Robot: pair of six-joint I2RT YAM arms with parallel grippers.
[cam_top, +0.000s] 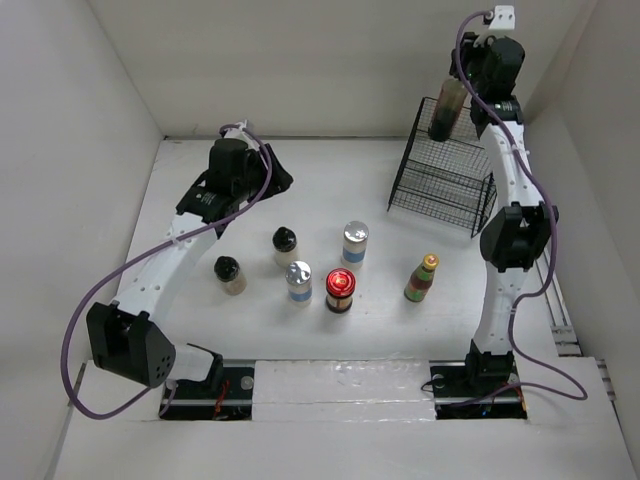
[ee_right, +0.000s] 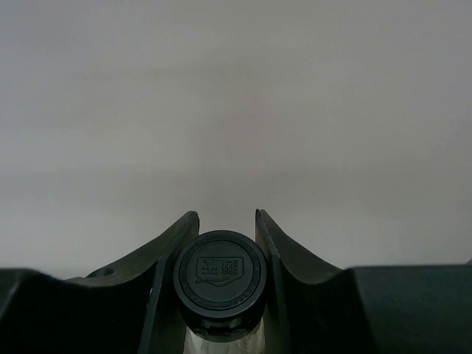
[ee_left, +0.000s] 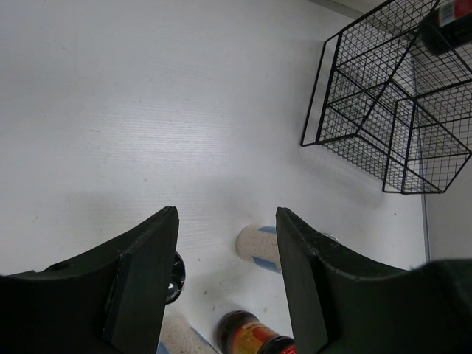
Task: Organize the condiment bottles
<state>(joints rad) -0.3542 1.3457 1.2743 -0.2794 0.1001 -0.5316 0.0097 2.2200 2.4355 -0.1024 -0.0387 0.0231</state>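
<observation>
Right gripper clasps dark bottle over wire basket; left gripper parted, empty.

The surface ahead of the left claw is finished in matt white with a fine grain. That claw's fingers are seen as dull black plastic. The basket beyond it is made of thin black wire. Within the right claw, the tall dark bottle is capped in smooth, embossed black plastic.
</observation>
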